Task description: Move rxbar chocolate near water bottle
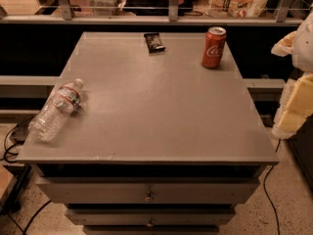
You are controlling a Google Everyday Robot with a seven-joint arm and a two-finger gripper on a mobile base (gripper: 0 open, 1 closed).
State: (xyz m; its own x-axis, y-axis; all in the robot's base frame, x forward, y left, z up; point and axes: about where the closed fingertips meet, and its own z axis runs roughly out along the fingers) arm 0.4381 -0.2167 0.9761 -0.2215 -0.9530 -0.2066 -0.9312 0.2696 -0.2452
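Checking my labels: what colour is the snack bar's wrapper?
The snack bar is black with pale print, camera view; the gripper hangs at the right edge.

The snack bar [154, 42] is small, flat and rectangular, in a black wrapper with pale print. It lies flat at the far edge of the table [161, 116], about midway along that edge, turned a little askew.

The water bottle [56, 110] is clear crinkled plastic with a white cap and a white-and-red label band near the cap end. It lies on its side at the table's left edge, cap pointing toward the far right and base toward the near left corner. Bar and bottle are well apart.

The gripper [295, 106] hangs beyond the table's right side, at the edge of view.
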